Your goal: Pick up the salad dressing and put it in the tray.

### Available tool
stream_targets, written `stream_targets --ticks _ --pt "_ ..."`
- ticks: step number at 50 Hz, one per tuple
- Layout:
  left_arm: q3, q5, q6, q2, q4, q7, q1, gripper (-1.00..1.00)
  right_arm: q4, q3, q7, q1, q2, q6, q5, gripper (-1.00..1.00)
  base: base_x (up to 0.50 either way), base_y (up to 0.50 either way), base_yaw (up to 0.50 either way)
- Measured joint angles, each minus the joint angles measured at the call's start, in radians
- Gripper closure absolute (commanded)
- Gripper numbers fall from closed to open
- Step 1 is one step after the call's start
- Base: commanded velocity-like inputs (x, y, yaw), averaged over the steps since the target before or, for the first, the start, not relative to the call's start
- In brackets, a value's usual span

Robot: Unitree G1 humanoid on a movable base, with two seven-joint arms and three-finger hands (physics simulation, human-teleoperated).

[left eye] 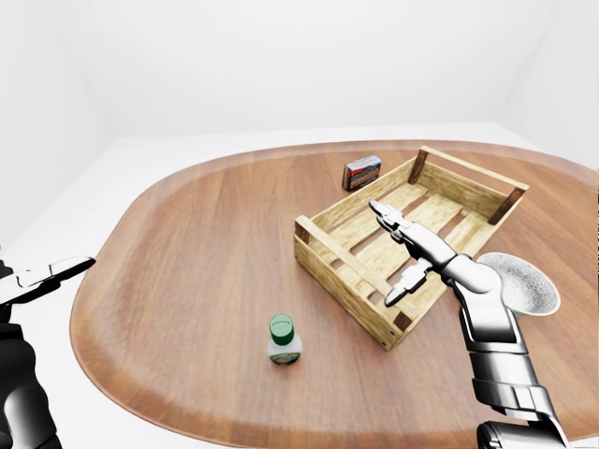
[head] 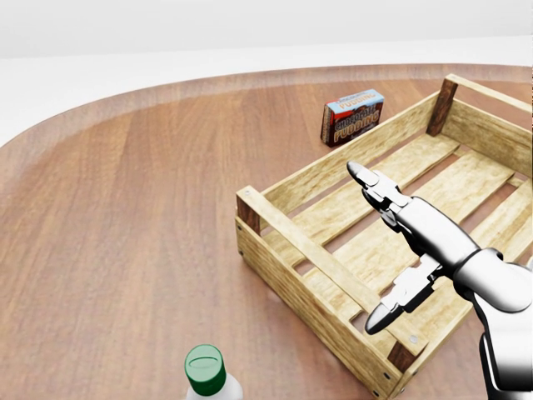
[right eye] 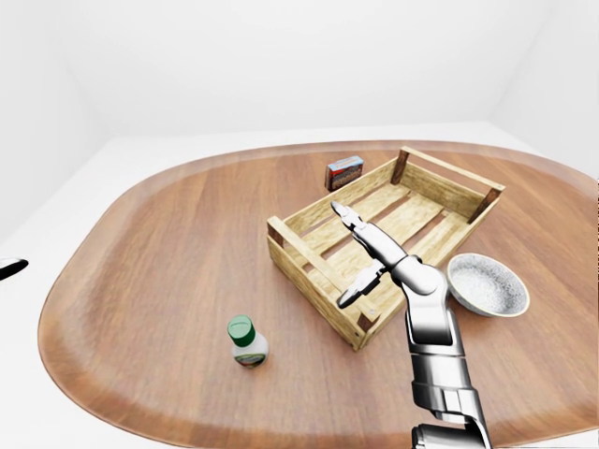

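On table (right eye: 140, 281), slatted tray (right eye: 309, 224), dressing bottle (right eye: 245, 341) outside it

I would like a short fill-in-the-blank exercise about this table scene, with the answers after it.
1. The salad dressing bottle has a ____ cap.
2. The wooden tray holds ____ objects.
3. The right hand has its fingers ____.
4. The grey bowl stands to the ____ of the tray in the right-eye view.

Answers: green; no; open; right
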Motion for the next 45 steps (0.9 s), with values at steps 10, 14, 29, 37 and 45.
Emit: stream_targets --ticks 10,14,29,37,45 --pt "-0.001 -0.001 0.000 -0.001 0.000 0.000 0.001 -1.00 0.000 -0.001 0.000 0.005 0.001 0.000 0.009 -1.00 0.31 0.47 0.00" --pt "-0.001 -0.001 0.000 -0.001 0.000 0.000 0.001 -1.00 0.002 -0.002 0.000 0.007 0.002 0.000 0.013 -1.00 0.33 0.46 0.00" --pt "-0.001 -0.001 0.000 0.000 0.007 -0.002 0.002 -1.00 0.004 -0.001 0.000 0.017 0.015 0.000 0.065 -1.00 0.07 -0.12 0.00" --pt "-0.001 -0.003 0.000 -0.001 0.003 -0.002 0.002 -1.00 0.003 -0.001 0.000 0.023 0.015 0.000 0.086 -1.00 -0.08 -0.49 0.00" --pt "-0.002 -0.004 0.000 -0.004 -0.002 -0.002 0.003 -1.00 0.013 -0.002 0.000 0.026 0.008 0.000 0.081 -1.00 -0.04 -0.23 0.00"
